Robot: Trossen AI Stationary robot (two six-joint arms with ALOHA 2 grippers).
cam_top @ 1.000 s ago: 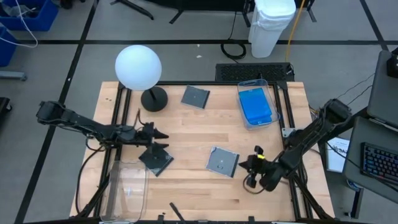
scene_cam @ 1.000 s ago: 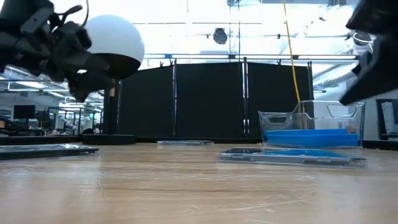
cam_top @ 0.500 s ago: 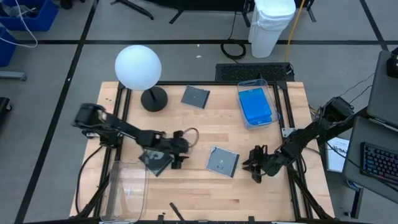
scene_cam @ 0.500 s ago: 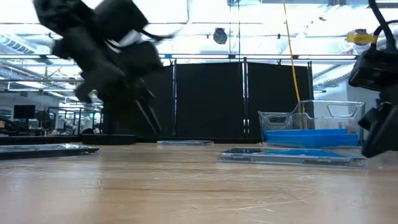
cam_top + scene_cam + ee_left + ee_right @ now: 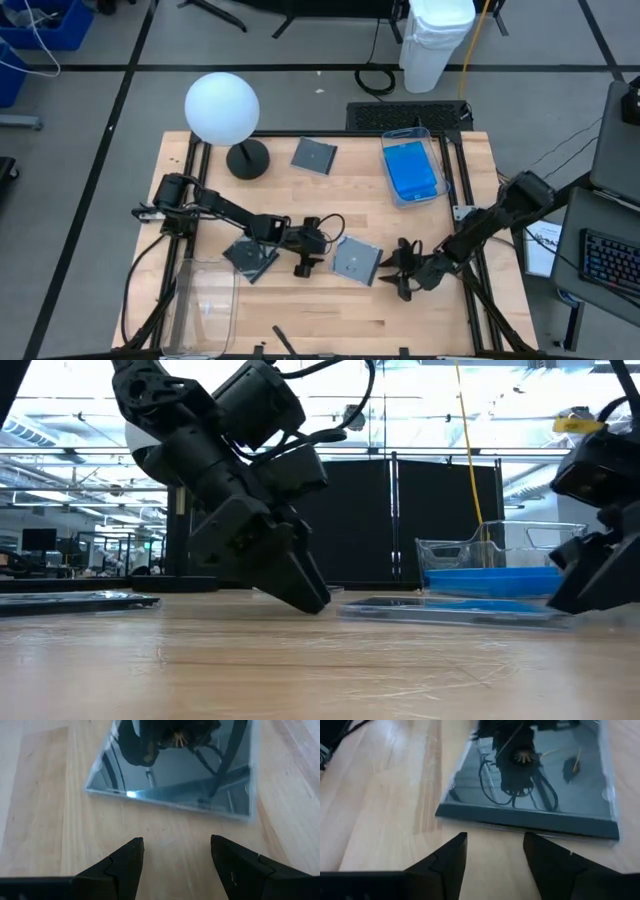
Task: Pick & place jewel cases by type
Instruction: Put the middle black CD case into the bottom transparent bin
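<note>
A dark grey squarish jewel case (image 5: 357,260) with a glossy, mirror-like face lies flat on the pale wooden table (image 5: 430,320), and it serves as the landmark here. Its lid reflects cables and dark gear above it, plain in both wrist views (image 5: 172,767) (image 5: 535,785). The left gripper (image 5: 303,259) sits just beside one edge of the case, its two dark fingers (image 5: 125,862) spread apart, holding nothing, tips low over the wood. The right gripper (image 5: 401,271) sits just beside the opposite edge, fingers (image 5: 547,857) likewise parted and empty, so the case lies between the two.

Beyond the left gripper from the case, a second dark squarish jewel case (image 5: 250,258) lies tilted on the table, next to an empty clear plastic bin (image 5: 205,300). Farther back from the landmark case a third dark grey case (image 5: 314,155) lies flat, near the black base of a white globe lamp (image 5: 222,107). Also behind it stands a second clear plastic bin (image 5: 431,160) holding bright blue rectangular jewel cases (image 5: 412,170); how many are stacked there I cannot tell.

The high view alone gives this whole layout. The low view (image 5: 450,608) shows how thin the landmark case is and that it rests flat on the wood, with the left gripper (image 5: 300,590) angled down just beside it. Only the wrist views reveal the reflections on the lid
</note>
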